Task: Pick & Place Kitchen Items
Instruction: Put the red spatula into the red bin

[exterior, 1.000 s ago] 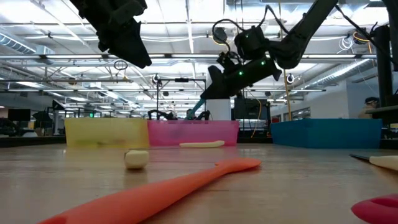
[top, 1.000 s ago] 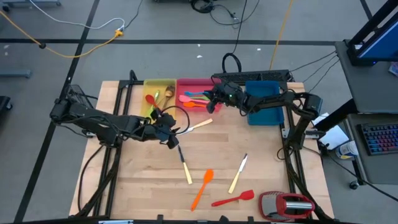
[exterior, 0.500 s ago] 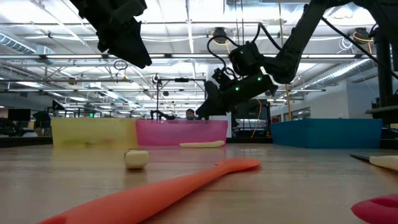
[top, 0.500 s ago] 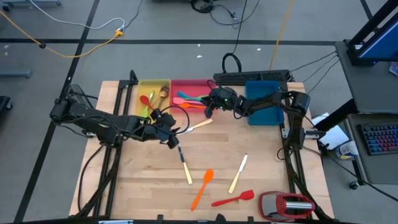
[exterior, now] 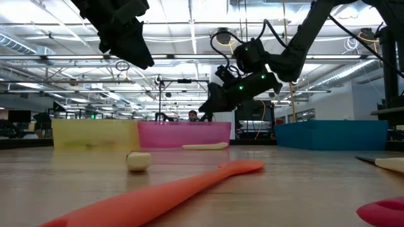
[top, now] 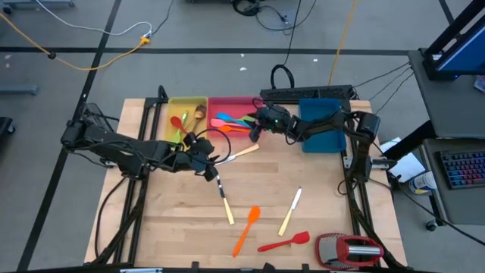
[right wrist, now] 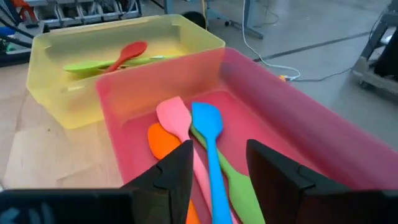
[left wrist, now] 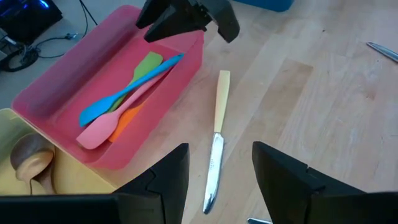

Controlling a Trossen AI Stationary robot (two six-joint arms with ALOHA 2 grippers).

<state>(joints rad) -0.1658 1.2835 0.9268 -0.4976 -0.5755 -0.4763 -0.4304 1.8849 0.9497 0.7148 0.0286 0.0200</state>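
Now | right gripper (top: 253,133) released, empty, above pink tray (top: 227,101) holding 4 spatulas (right wrist: 205,143) | left gripper (left wrist: 217,174) parted over cream-handled knife (left wrist: 216,142) beside tray | descend straight, centre on handle.

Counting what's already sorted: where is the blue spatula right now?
The blue spatula lies inside the pink tray, over the pink spatula and green spatula, just below the right gripper.

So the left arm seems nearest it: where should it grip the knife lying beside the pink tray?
Probably the cream handle of the knife, from straight above with the left pincer open across it. It lies flat on bare wood, clear of the pink tray.
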